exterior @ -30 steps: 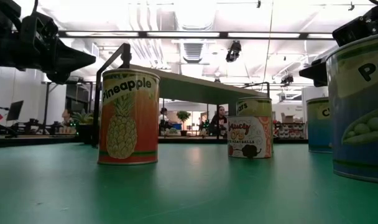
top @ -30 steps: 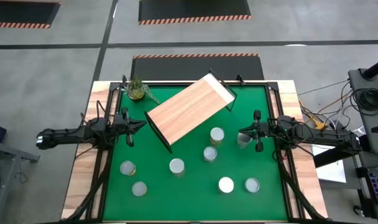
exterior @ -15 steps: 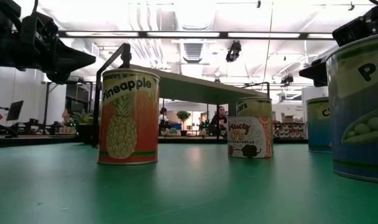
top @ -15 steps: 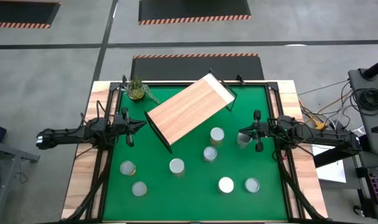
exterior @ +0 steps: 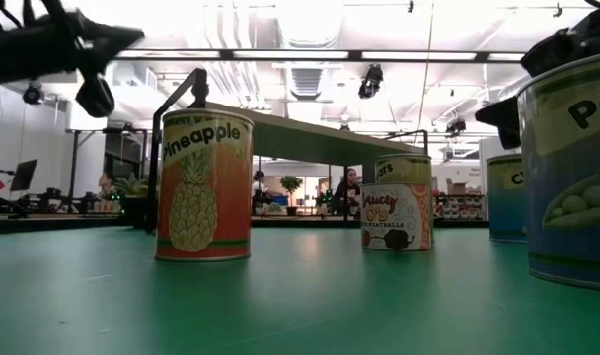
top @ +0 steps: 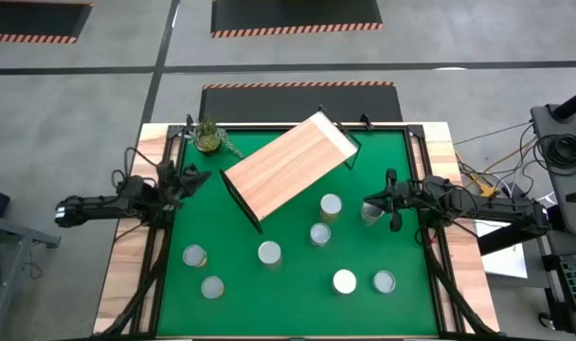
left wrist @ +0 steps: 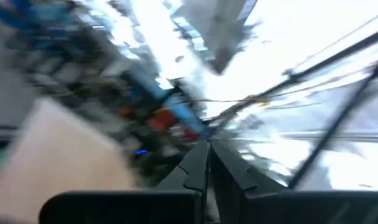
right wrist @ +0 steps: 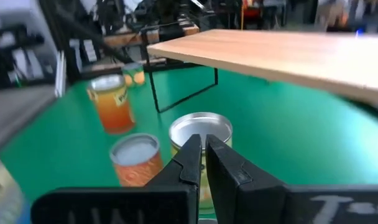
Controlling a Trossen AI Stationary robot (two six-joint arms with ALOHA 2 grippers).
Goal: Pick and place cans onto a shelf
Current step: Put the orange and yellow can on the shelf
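Note:
Several cans stand upright on the green mat: three near the middle, others at the near left and near right. One can stands just beside my right gripper's tip. The light-wood shelf stands on its black frame, set slantwise at the far middle. My left gripper is shut and empty, raised left of the shelf. My right gripper is shut and empty, pointing at the middle cans.
A small potted plant stands at the far left corner. In the low view a pineapple can, a meatballs can and a large near peas can stand before the shelf. Open mat lies between the left cans and the shelf.
My left gripper has swung up and toward the table's far edge, its tip now tipped upward; it stays shut. The right gripper has turned a little in place, and the cans have kept still.

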